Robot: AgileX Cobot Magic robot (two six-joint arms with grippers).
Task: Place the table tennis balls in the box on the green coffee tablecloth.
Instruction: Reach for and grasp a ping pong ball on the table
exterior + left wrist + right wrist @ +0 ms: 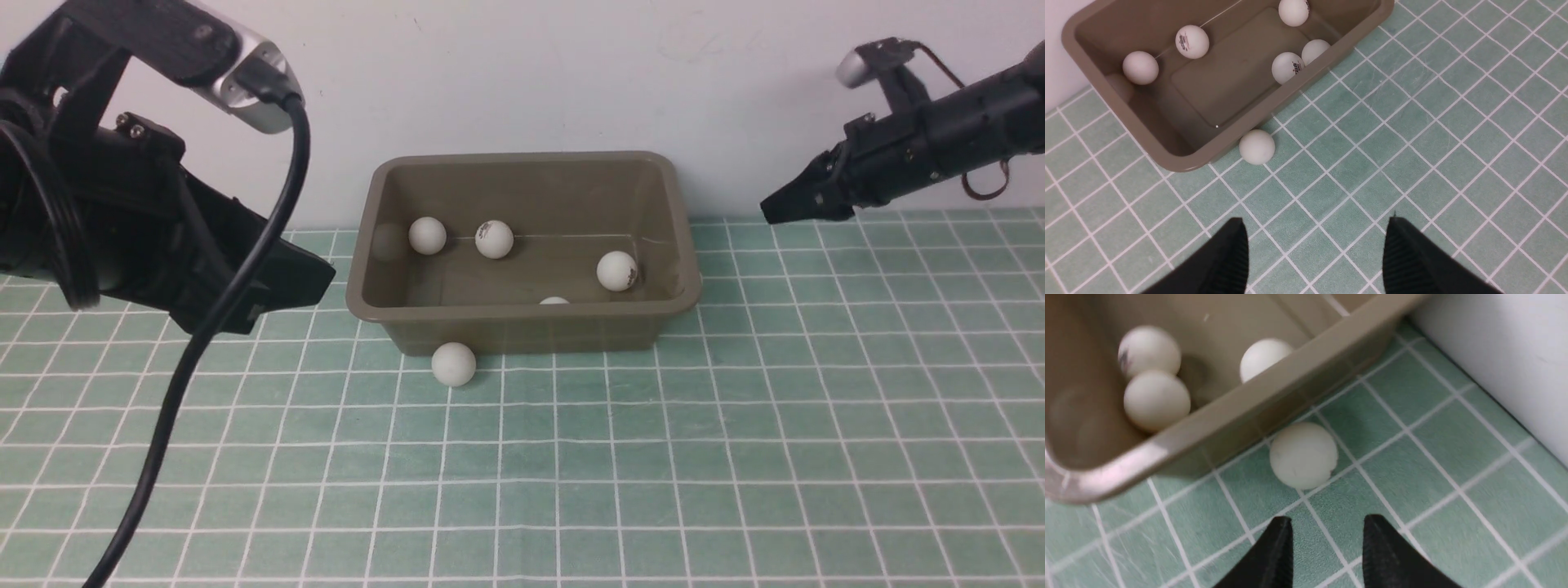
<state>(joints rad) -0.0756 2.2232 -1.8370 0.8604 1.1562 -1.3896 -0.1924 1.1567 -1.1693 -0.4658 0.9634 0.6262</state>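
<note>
At the centre of the front view, backed up against the pale wall (522,73), the box (522,320) is sitting on the green coffee tablecloth (735,425), which is filling the whole lower part of the frame. Table tennis balls (494,238) are lying inside it: two side by side toward the back left, one near the right wall, and one peeking just over the front rim. The left wrist view is showing five in the box, two of them touching beside the near wall. One loose ball (453,363) is resting on the cloth outside, below the front wall and left of centre. It is touching the wall or all but touching it, so the wall is standing right behind it.

At the left edge of the frame the left gripper (1316,228) is hanging above the cloth, its fingers spread wide apart and empty. Its thick black cable (245,327) is drooping across the lower left and covering part of the cloth. Bare cloth is lying between this gripper and the loose ball.

At the upper right the right gripper (775,211) is hovering clear of the cloth, well apart from the box and pointing left toward it. Its fingers are partly open, gripping nothing — its own camera is showing a clear gap between them. That blurred view is also showing a stray ball (1303,455) on the cloth just beside the box's outer wall; whether it is the same loose ball I cannot tell.
</note>
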